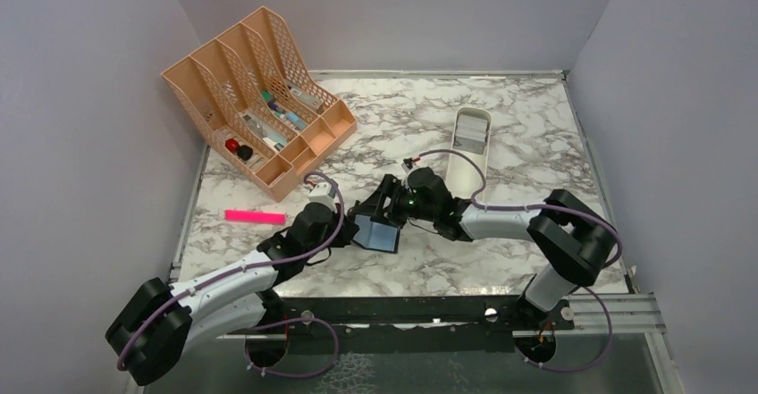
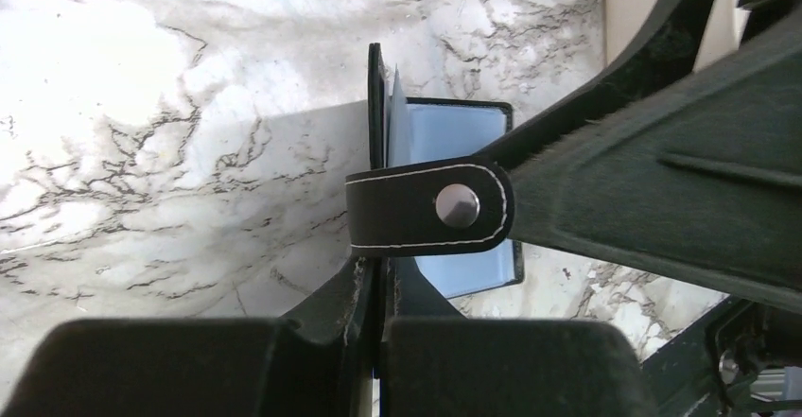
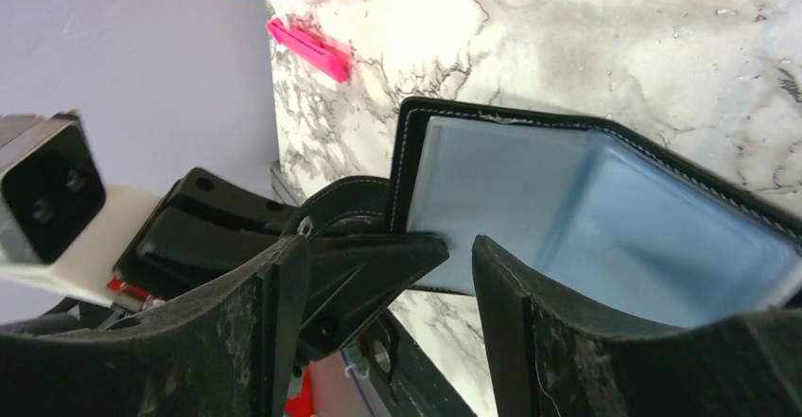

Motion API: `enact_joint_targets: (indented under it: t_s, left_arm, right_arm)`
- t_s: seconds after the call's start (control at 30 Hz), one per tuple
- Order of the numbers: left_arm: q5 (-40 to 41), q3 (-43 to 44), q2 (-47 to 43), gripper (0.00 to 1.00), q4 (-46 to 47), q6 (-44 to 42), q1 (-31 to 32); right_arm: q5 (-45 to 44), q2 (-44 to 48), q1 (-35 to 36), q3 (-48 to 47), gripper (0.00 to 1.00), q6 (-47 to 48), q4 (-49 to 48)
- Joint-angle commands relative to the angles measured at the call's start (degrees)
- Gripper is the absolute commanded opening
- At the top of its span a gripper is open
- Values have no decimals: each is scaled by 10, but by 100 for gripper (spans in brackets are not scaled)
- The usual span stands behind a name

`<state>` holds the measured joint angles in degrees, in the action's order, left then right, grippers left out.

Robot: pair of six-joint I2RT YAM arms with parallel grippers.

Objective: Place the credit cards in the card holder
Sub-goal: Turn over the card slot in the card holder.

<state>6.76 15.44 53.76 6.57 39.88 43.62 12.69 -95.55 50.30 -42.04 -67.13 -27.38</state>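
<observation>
While the left end effector (image 2: pixel 374 289) pinches the black cover (image 2: pixel 375 105) of the open card holder (image 1: pixel 376 232), the right end effector (image 3: pixel 390 251) stands wide just beside it, mid-scene on the tabletop (image 1: pixel 536 144); grey credit cards (image 1: pixel 471 128) lie in the white tray (image 1: pixel 451 175), farther right

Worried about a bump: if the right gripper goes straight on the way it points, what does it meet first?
Probably the card holder, its blue sleeve open just ahead of the right gripper; the left gripper, shut on its cover, sits close beside. Depth unclear.
</observation>
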Motion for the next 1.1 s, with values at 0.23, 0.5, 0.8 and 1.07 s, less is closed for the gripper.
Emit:
enact_joint_targets:
  t_s: [0.23, 0.5, 0.8, 1.07]
  left_arm:
    - [-60, -39, -11, 0, 153, 144, 4]
    - [-52, -57, 67, 0, 211, 218, 23]
    - [-58, -65, 101, 23, 203, 215, 39]
    - [11, -31, 38, 34, 57, 186, 43]
  right_arm:
    - [-64, 158, 5, -29, 71, 232, 252]
    - [-102, 210, 5, 16, 46, 255, 317]
    - [-60, 137, 5, 21, 39, 253, 289]
    - [-48, 76, 9, 5, 37, 248, 267]
